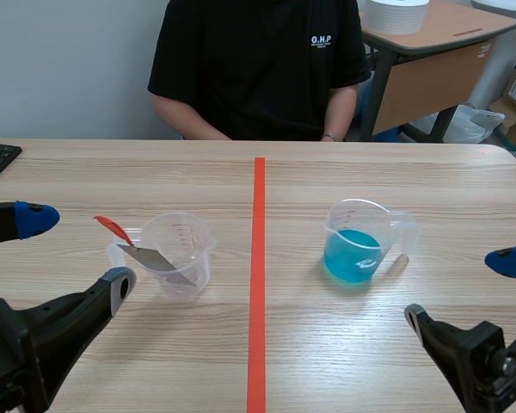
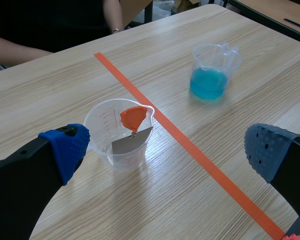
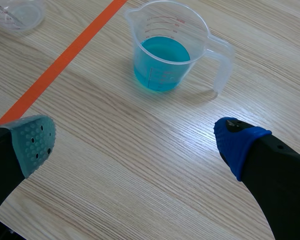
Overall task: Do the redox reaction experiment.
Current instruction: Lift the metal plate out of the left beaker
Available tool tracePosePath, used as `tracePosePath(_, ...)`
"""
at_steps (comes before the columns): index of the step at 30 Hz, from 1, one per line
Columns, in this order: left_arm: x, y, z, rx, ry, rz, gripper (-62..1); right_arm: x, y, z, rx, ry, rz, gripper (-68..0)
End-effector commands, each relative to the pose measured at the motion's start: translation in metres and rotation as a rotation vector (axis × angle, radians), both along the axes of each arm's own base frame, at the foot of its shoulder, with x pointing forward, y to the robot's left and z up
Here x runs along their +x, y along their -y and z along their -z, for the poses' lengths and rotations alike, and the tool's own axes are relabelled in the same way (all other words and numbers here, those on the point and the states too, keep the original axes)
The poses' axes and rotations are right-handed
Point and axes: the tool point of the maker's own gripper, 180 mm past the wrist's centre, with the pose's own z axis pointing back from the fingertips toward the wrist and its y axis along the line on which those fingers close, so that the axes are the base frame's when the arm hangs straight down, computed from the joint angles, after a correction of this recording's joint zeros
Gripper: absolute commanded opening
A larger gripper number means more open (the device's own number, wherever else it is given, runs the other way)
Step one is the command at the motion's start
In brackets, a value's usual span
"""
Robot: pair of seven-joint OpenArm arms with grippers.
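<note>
A: Bench (image 1: 430,181) first. Layout?
B: The orange tape line (image 1: 259,258) runs from the near edge to the far edge. One cup sits on each side of it at mid-depth, well clear of every edge.

A: Hands?
B: Left hand (image 2: 165,150) is released. Its fingers are spread wide with nothing in them, and it hovers by the near edge with the clear cup ahead of it. Right hand (image 3: 136,142) is the same, spread and holding nothing. It's toward the near-right corner with the blue cup ahead.

A: Blue cup?
B: Blue cup (image 1: 359,245) is right of the line. It's a see-through plastic measuring jug, roughly a third full of blue liquid, handle toward the bench's right edge. I'd guess it's light, with a thin wall that flexes under a squeeze, and the liquid will slosh if it's tipped fast. Take it by the handle, or across the body below the rim. Grip gently and keep it upright.

A: The other one?
B: Clear cup (image 1: 179,249) is left of the line, with no liquid that I can see. It's probably very light and would skid if bumped.

A: Inside it?
B: A metal strip (image 1: 155,258) leans on the wall with its lower end in the cup. It looks thin, stiff and smooth, so likely slippery on the pads. An orange tab (image 1: 112,228) at its top pokes over the rim toward the left edge. That's the likely place to pinch.
</note>
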Motion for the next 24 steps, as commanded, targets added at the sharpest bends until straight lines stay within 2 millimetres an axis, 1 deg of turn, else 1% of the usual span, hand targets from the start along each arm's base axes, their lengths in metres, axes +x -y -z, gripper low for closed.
tracePosePath(1, 0.002, 0.001, -0.009, -0.021, 0.029, -0.003, 1.4, 0.008, 0.0, -0.013, 0.002, 0.048, -0.002, -0.8)
tracePosePath(3, 0.001, 0.001, -0.003, 0.001, 0.001, -0.001, 1.4, 0.009, 0.0, -0.013, 0.001, 0.049, -0.002, -0.8)
tracePosePath(7, 0.0, 0.0, 0.003, 0.02, -0.02, -0.001, 1.4, 0.009, 0.0, -0.013, 0.001, 0.049, -0.002, -0.8)
tracePosePath(24, 0.0, -0.002, 0.003, 0.024, -0.018, -0.008, 1.4, 0.007, 0.001, -0.01, -0.008, 0.033, -0.001, -0.8)
